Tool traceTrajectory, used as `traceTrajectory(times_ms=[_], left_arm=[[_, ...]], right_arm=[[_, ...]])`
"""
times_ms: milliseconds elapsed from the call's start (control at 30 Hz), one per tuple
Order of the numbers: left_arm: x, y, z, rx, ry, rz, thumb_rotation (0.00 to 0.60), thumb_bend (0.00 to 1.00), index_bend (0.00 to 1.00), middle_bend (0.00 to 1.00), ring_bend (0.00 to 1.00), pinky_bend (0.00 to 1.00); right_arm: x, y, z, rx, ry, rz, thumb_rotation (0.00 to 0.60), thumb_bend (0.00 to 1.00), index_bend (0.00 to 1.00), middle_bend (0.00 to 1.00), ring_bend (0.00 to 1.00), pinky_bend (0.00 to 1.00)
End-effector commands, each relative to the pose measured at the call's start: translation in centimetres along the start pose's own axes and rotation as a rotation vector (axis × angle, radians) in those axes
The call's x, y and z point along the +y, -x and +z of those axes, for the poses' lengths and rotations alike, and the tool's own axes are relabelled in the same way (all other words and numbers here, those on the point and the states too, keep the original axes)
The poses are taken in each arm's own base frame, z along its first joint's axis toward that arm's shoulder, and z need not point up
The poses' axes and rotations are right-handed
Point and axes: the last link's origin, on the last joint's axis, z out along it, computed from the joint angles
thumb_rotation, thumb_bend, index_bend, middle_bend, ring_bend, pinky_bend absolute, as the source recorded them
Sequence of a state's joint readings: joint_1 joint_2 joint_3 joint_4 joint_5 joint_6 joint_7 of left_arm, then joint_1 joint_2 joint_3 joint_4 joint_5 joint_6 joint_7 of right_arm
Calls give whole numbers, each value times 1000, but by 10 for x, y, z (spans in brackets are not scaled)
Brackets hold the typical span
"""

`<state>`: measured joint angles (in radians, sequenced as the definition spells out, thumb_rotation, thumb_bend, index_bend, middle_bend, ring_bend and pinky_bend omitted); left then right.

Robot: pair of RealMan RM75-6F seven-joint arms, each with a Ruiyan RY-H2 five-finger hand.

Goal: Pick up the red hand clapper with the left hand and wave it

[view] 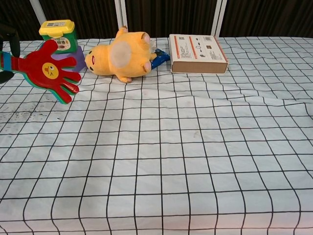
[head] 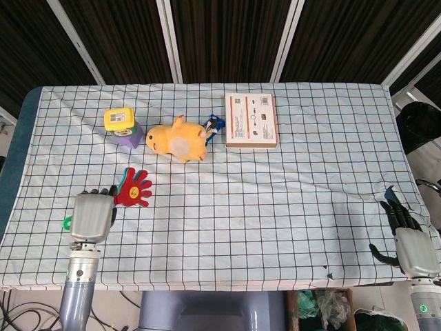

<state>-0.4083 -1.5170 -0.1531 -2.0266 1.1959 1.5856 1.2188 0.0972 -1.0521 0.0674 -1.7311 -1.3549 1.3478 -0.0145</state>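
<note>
While the checked cloth (head: pixel 289 207) covers the whole table, the objects on it cluster toward the far edge. The flat cardboard box (head: pixel 251 120) lies just right of the yellow plush toy (head: pixel 178 140), which rests on its side with a small blue item (head: pixel 214 125) touching its rear end. Left of the plush, a purple block (head: pixel 129 136) carries a yellow-lidded container (head: pixel 118 118). At the near left, the left hand (head: pixel 91 215) grasps the handle of the red hand clapper (head: pixel 134 187), fingers wrapped round it; the clapper's red palm, with a yellow face at its centre, points toward the plush and, in the chest view, shows in front of the purple block. At the near right table edge, the right hand (head: pixel 406 238) holds nothing, its dark fingers extended and apart.
</note>
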Motion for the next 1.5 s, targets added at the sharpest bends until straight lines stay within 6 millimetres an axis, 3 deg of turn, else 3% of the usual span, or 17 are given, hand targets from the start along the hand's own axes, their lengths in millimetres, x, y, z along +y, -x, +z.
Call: traceTrajectory(times_ms=[33, 200, 467, 633, 833, 933, 1133, 1400, 1500], left_arm=[[36, -53, -15, 139, 346, -847, 600, 533, 723, 734, 628, 704], [29, -51, -22, 244, 518, -957, 600, 533, 723, 732, 628, 701], [19, -40, -17, 247, 500, -907, 600, 531, 723, 732, 627, 701], [-5, -13, -3, 103, 304, -486, 600, 529, 721, 729, 627, 708], [-27, 3, 0, -90, -35, -34, 600, 528, 718, 728, 627, 724], [-23, 1, 1, -130, -92, 45, 600, 525, 718, 728, 627, 724], [-2, -14, 0, -88, -30, -175, 600, 518, 715, 725, 625, 723], [27, -43, -11, -9, 364, -726, 600, 497, 702, 709, 606, 697], [24, -45, -13, 42, 467, -794, 600, 495, 701, 708, 606, 695]], right_arm=[[0, 0, 0, 0, -1, -3, 600, 235, 0, 0, 0, 146], [-1, 1, 0, 0, -4, -6, 600, 235, 0, 0, 0, 146], [-1, 0, -1, 3, -5, -6, 600, 235, 0, 0, 0, 146], [-1, 1, -1, 6, -10, -5, 600, 234, 0, 0, 0, 146], [-1, 1, -1, 6, -8, -5, 600, 235, 0, 0, 0, 146], [-1, 1, -1, 5, -8, -4, 600, 235, 0, 0, 0, 146], [-1, 1, -1, 3, -7, -4, 600, 234, 0, 0, 0, 146], [-2, 1, -1, 6, -9, -5, 600, 236, 0, 0, 0, 146], [-2, 1, -1, 6, -9, -4, 600, 235, 0, 0, 0, 146]])
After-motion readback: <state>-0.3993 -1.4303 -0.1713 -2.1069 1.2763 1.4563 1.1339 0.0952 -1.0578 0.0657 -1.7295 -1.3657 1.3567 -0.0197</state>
